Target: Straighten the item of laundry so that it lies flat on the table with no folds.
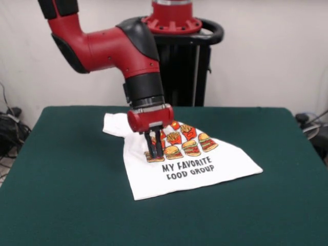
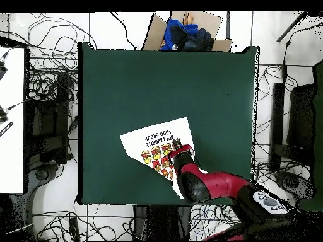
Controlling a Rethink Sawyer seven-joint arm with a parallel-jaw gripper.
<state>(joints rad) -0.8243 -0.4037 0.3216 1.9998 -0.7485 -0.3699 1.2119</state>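
The white T-shirt [image 1: 197,166] with burger and fries prints and the text "MY FAVORITE FOOD GROUP" lies on the green table [image 1: 61,179], a little toward the robot's side. Its lower part is flat. Its top is bunched, with one sleeve [image 1: 114,124] sticking out at the left. My gripper [image 1: 154,155] points down at a slant, shut, with its tips on the printed chest. I cannot tell whether cloth is pinched between them. In the overhead view the shirt [image 2: 154,140] lies skewed near the table's [image 2: 126,82] bottom edge, with the gripper [image 2: 178,145] over its right part and the arm hiding the collar end.
The black pedestal [image 1: 184,66] stands behind the table's far edge. In the overhead view a cardboard box [image 2: 213,23] with blue cloth [image 2: 184,34] sits beyond the table's top edge. Cables [image 2: 47,82] cover the floor around the table.
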